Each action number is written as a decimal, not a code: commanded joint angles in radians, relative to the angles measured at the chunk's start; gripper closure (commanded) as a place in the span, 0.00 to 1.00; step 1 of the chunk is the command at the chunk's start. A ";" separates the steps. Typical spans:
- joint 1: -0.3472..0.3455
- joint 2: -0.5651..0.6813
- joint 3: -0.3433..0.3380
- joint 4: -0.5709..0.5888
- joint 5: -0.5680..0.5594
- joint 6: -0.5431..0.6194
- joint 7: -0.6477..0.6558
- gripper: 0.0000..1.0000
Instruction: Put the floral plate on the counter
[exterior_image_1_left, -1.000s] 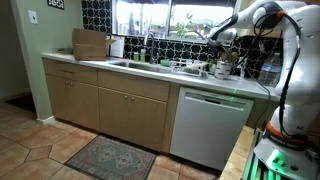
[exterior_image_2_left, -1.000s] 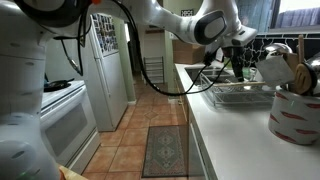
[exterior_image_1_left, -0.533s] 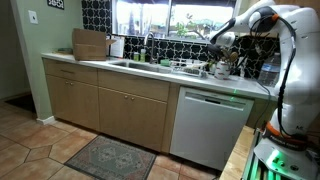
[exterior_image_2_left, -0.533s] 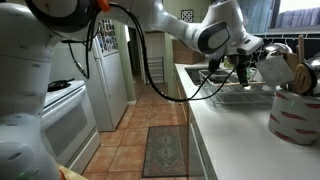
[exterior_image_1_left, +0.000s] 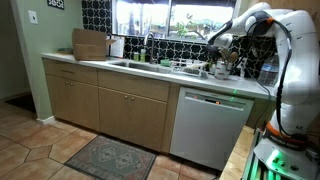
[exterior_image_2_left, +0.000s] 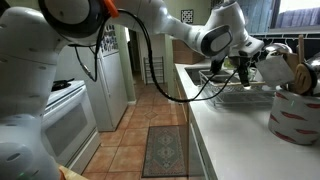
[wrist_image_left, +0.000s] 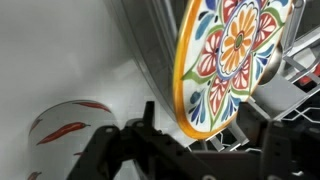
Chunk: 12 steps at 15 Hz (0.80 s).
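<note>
The floral plate (wrist_image_left: 228, 60) stands on edge in the dish rack, with a yellow rim and a bright flower pattern in red, blue, green and orange. In an exterior view its thin rim shows edge-on along the rack's top. My gripper (wrist_image_left: 205, 142) is open, with one dark finger on each side of the plate's lower edge, not closed on it. In both exterior views the gripper (exterior_image_2_left: 242, 68) (exterior_image_1_left: 221, 62) hangs over the rack on the pale counter (exterior_image_1_left: 150, 72).
The wire dish rack (exterior_image_2_left: 243, 96) holds other dishes. A white utensil crock with red marks (wrist_image_left: 65, 124) (exterior_image_2_left: 294, 116) stands next to it. A sink (exterior_image_1_left: 128, 65), a cardboard box (exterior_image_1_left: 90, 44) and a white dishwasher (exterior_image_1_left: 210, 125) lie along the counter.
My gripper has moved along the rack toward the plate and lowered around its edge. In the last half second it has barely moved.
</note>
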 joint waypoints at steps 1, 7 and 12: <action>-0.021 0.033 0.019 0.049 0.027 0.005 -0.011 0.49; -0.031 0.032 0.022 0.067 0.027 0.001 -0.009 0.80; -0.047 0.011 0.055 0.073 0.072 -0.005 -0.033 0.70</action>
